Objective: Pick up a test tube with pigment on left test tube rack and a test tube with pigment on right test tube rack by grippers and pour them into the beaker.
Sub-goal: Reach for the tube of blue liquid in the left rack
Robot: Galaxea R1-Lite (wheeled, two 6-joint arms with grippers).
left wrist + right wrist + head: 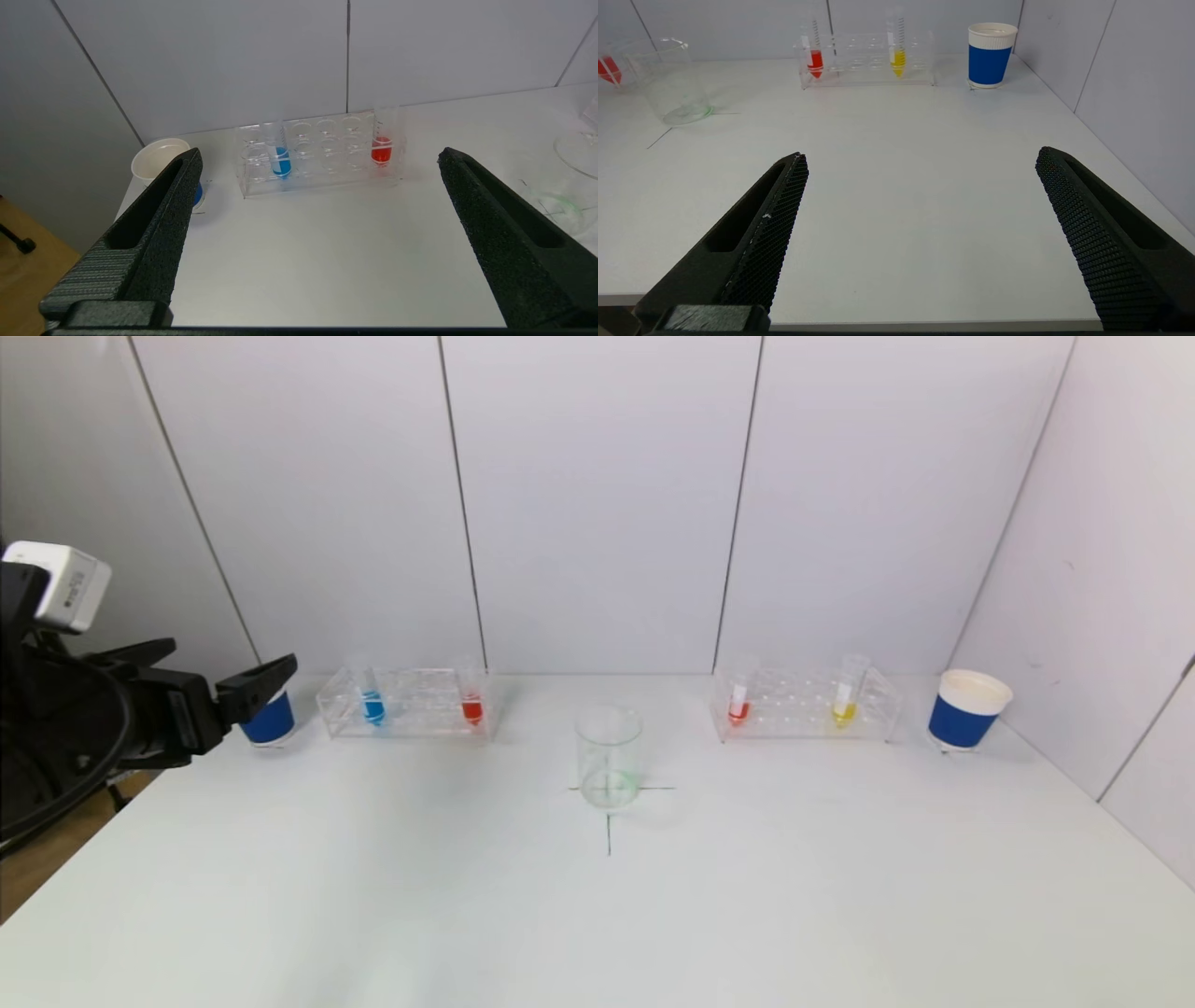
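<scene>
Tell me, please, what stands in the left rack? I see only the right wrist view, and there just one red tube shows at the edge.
Observer: The left rack holds two tubes: a blue tube at its left end, and the red tube at the end nearer the beaker.
Operator: Is anything standing beside that rack?
Observer: Yes, a blue paper cup stands upright just to the left of it.
Operator: And where is the left tool?
Observer: The left tool is open and empty, at the table's left edge, facing the rack and short of it.
</scene>
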